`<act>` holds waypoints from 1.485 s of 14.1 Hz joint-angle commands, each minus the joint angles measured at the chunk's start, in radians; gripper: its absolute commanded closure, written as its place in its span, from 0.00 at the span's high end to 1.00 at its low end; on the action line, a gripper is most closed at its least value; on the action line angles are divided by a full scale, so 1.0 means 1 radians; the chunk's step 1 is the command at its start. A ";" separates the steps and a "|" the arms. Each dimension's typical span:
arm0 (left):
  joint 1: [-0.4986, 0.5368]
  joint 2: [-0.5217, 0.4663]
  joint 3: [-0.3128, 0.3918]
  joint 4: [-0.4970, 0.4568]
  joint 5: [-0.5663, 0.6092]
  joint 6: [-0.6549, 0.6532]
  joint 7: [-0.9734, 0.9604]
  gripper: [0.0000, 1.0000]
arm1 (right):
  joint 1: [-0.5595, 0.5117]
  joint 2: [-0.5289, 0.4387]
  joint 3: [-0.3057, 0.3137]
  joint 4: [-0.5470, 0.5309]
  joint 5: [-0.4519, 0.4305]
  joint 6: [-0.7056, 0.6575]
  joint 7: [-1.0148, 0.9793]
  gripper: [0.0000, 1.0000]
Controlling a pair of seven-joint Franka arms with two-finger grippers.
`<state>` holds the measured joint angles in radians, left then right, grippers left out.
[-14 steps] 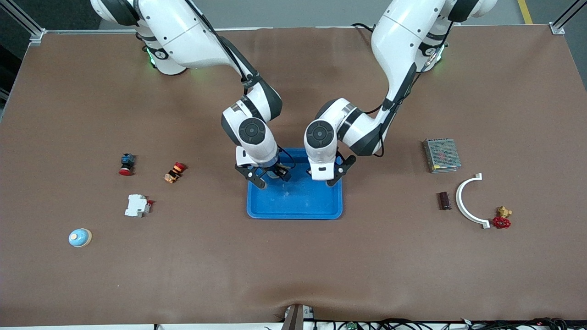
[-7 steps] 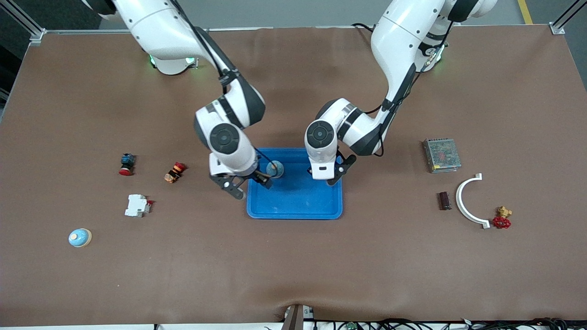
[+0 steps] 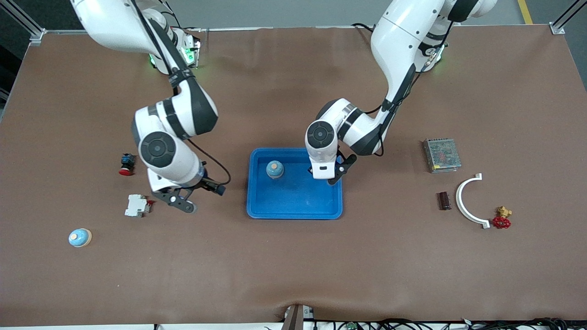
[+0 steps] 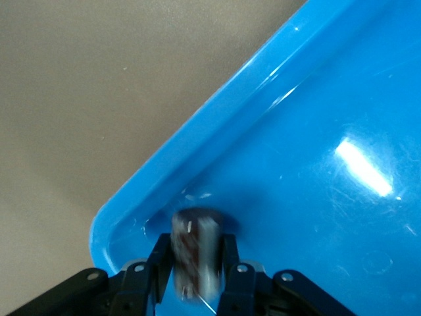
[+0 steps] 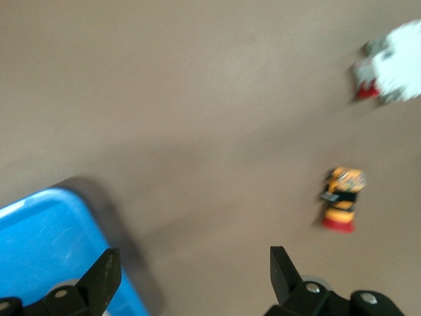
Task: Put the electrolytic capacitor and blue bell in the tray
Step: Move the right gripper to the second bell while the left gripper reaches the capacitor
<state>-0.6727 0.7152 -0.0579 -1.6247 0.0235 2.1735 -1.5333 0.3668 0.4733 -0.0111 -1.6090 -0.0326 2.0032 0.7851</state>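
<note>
The bright-blue tray (image 3: 293,208) lies mid-table, and a blue bell (image 3: 274,169) stands inside it. My left gripper (image 3: 337,174) hangs over the tray's corner at the left arm's end. In the left wrist view the left gripper (image 4: 196,260) is opening to let go of a dark electrolytic capacitor (image 4: 196,240), just above the tray floor (image 4: 316,131) beside the rim. My right gripper (image 3: 199,197) is open and holds nothing, well above the table between the tray and a white breaker (image 3: 137,205). In the right wrist view the right gripper (image 5: 195,273) has bare table between its fingers, with the tray corner (image 5: 39,243) at one side.
A second blue bell (image 3: 80,237) and a red-and-blue push button (image 3: 126,164) sit toward the right arm's end. A yellow-red button (image 5: 342,201) lies near the right gripper. Toward the left arm's end are a grey mesh box (image 3: 441,155), another dark capacitor (image 3: 444,200), a white curved piece (image 3: 465,201) and a red valve (image 3: 501,220).
The right arm has swung away from the tray toward its own end of the table, leaving the blue bell in the tray. The left arm has stayed in place.
</note>
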 commanded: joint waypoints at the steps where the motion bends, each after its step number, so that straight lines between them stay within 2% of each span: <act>1: -0.011 -0.010 0.007 -0.011 0.019 0.005 -0.015 1.00 | -0.112 -0.033 0.014 -0.022 -0.021 -0.008 -0.184 1.00; 4: -0.018 -0.032 0.010 -0.007 0.019 -0.017 -0.021 1.00 | -0.236 -0.024 0.014 -0.014 -0.027 0.006 -0.418 1.00; 8: 0.013 -0.140 0.016 0.003 0.021 -0.177 0.062 1.00 | -0.360 0.045 0.014 0.067 -0.029 0.026 -0.714 1.00; 10: 0.073 -0.199 0.013 0.002 0.021 -0.224 0.169 1.00 | -0.436 0.117 0.016 0.145 -0.020 0.026 -0.829 1.00; 13: 0.172 -0.256 0.012 0.002 0.021 -0.253 0.325 1.00 | -0.483 0.207 0.016 0.237 -0.023 0.029 -0.973 1.00; 21: 0.427 -0.339 0.012 -0.023 0.022 -0.290 0.856 1.00 | -0.574 0.402 0.016 0.457 -0.024 0.063 -1.282 1.00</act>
<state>-0.2874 0.4230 -0.0361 -1.6032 0.0272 1.8953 -0.7879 -0.1724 0.8180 -0.0176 -1.2389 -0.0443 2.0742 -0.4327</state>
